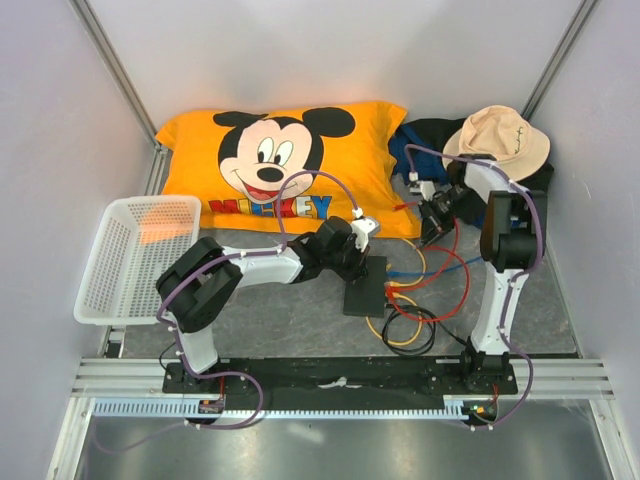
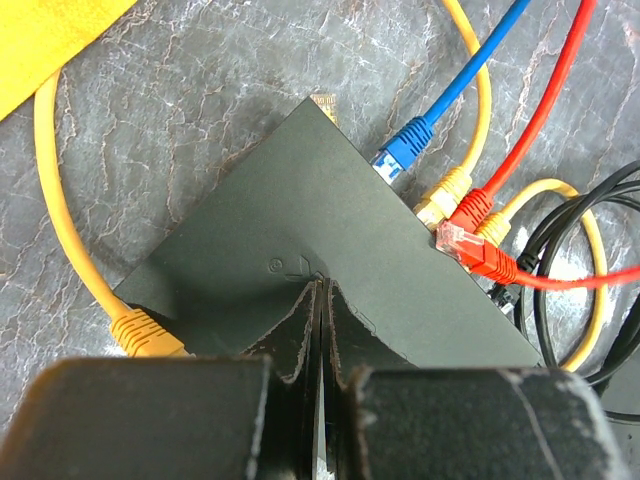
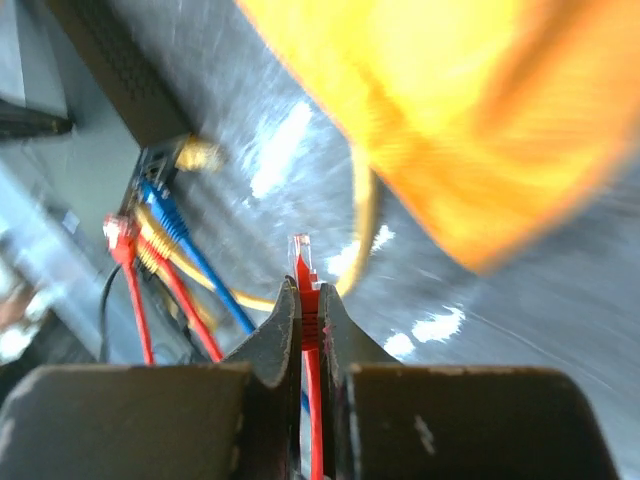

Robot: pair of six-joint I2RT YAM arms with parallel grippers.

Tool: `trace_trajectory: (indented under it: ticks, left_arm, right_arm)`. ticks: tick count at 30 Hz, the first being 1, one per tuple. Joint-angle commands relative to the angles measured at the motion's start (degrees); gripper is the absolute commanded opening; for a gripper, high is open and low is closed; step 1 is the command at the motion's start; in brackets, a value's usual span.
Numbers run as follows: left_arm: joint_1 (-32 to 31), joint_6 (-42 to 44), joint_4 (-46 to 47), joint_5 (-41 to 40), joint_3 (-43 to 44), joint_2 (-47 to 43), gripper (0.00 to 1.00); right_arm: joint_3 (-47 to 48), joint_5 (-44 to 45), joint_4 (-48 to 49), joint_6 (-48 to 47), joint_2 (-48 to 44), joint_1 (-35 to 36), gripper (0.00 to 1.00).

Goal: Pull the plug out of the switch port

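The black switch [image 1: 365,287] lies flat on the grey table in the middle. My left gripper [image 1: 363,264] is shut and empty, its tips [image 2: 322,285] pressed down on the switch's top [image 2: 300,220]. Blue [image 2: 403,146], yellow [image 2: 441,201] and red [image 2: 482,256] plugs sit along the switch's right edge, and another yellow plug [image 2: 141,324] at its left. My right gripper [image 1: 432,222] is off to the switch's right, shut on a free red plug [image 3: 303,258] whose clear tip sticks out past the fingers [image 3: 305,292]. The switch [image 3: 115,65] shows at upper left in the right wrist view.
An orange Mickey pillow [image 1: 290,165] lies across the back. A white basket [image 1: 135,255] stands at the left. A tan hat [image 1: 497,140] sits on dark cloth at the back right. Red, yellow, blue and black cables [image 1: 412,322] loop right of the switch.
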Motion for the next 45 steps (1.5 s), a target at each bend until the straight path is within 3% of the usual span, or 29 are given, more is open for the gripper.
trace_trajectory:
  ticks: [1, 9, 16, 23, 37, 43, 45]
  left_arm:
    - [0.78, 6.56, -14.52, -10.4, -3.84, 3.82, 0.02]
    - [0.78, 7.18, -14.43, -10.4, -3.84, 2.67, 0.02]
    - [0.78, 7.71, -13.91, -10.58, -4.28, 2.67, 0.02]
    - [0.78, 7.8, -13.82, -10.4, -3.93, 3.2, 0.02]
    - [0.69, 8.06, -13.9, -10.58, -3.14, 3.82, 0.02]
    - [0.69, 8.5, -13.91, -10.75, -3.05, 3.29, 0.02]
    - [0.78, 8.41, -13.9, -10.66, -3.05, 3.2, 0.02]
  right_arm:
    - [1.55, -0.37, 10.9, 3.44, -6.48, -3.24, 0.06]
    - [11.91, 7.26, 8.8, 3.27, -5.69, -12.11, 0.03]
    - [18.42, 11.4, 0.81, -5.59, -5.16, -20.03, 0.02]
    - [15.62, 18.87, 2.99, -10.88, -6.57, -24.25, 0.04]
    - [-0.28, 28.36, 13.46, -16.77, -10.96, -24.34, 0.05]
    - [-4.15, 32.93, 18.72, -15.11, -12.19, -24.6, 0.05]
    - [-5.21, 34.08, 21.19, -14.75, -13.42, -24.6, 0.12]
